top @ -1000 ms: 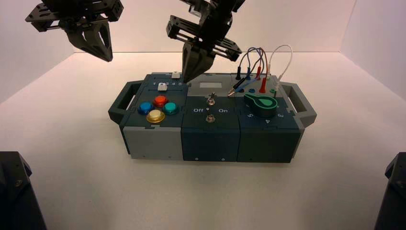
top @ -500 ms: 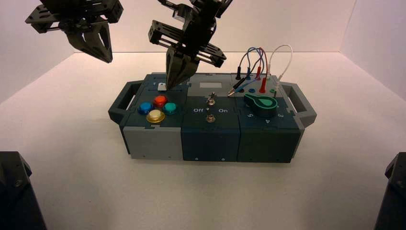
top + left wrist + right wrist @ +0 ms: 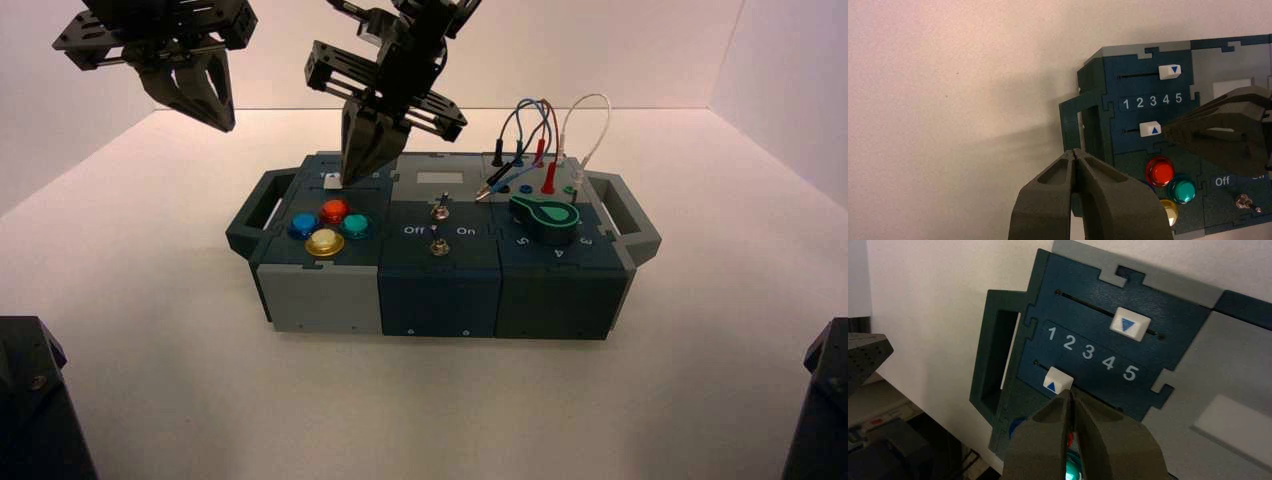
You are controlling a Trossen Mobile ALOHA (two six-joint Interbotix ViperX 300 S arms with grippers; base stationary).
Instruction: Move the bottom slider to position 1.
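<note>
The bottom slider point(image 3: 1058, 380), a white knob with a blue arrow, sits in its dark track below the 1-5 number row. It stands around the 2 to 3 marks; a short stretch of track shows between it and the end by the numeral 1 point(image 3: 1051, 333). My right gripper point(image 3: 1071, 392) is shut, its tips against the knob's side away from the 1. In the high view, the right gripper point(image 3: 350, 178) hangs over the box's left rear, with the slider point(image 3: 331, 180) beside its tip. My left gripper point(image 3: 222, 120) is shut and parked high at the far left.
The upper slider point(image 3: 1130, 324) stands near the 5. Red point(image 3: 334, 210), blue point(image 3: 303, 225), green point(image 3: 355, 225) and yellow point(image 3: 324, 242) buttons lie in front of the sliders. Two toggle switches point(image 3: 439, 210), a green dial point(image 3: 545, 217) and wires point(image 3: 530, 140) are to the right.
My right gripper has swung left onto the bottom slider. The white knob has shifted a little to the left. The left arm has not moved.
</note>
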